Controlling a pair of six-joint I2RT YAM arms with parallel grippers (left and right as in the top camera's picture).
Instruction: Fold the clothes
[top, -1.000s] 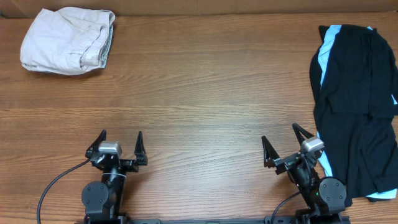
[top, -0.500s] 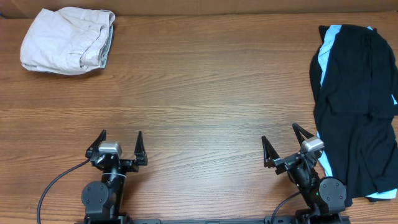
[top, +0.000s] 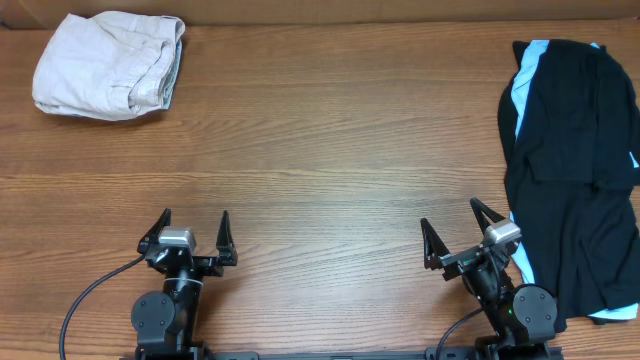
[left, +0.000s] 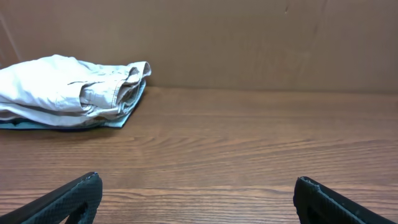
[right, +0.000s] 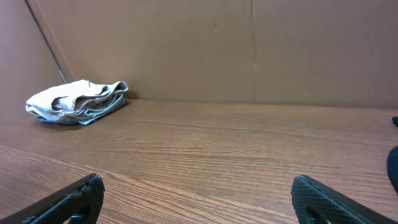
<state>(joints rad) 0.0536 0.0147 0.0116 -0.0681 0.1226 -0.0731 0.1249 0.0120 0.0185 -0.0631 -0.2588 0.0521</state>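
Jaws apart and empty, the left gripper (top: 194, 222) and right gripper (top: 449, 218) rest clear of the rumpled black garment (top: 575, 170) awaiting folding, the beige garment (top: 108, 65) apparently already folded aside

1 beige garment (top: 108, 65), far-left corner; 1 black garment (top: 575, 170), right edge, w/ 1 lt-blue shirt (top: 519, 98) under it; 2 claws: left claw (top: 194, 216), right claw (top: 448, 213).

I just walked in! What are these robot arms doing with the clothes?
Nothing is being handled right now. The left hand and right hand both sit open and empty near the front edge of the table. A beige garment lies folded at the far left. A black garment, over a light blue shirt, lies rumpled on the right, not yet folded.
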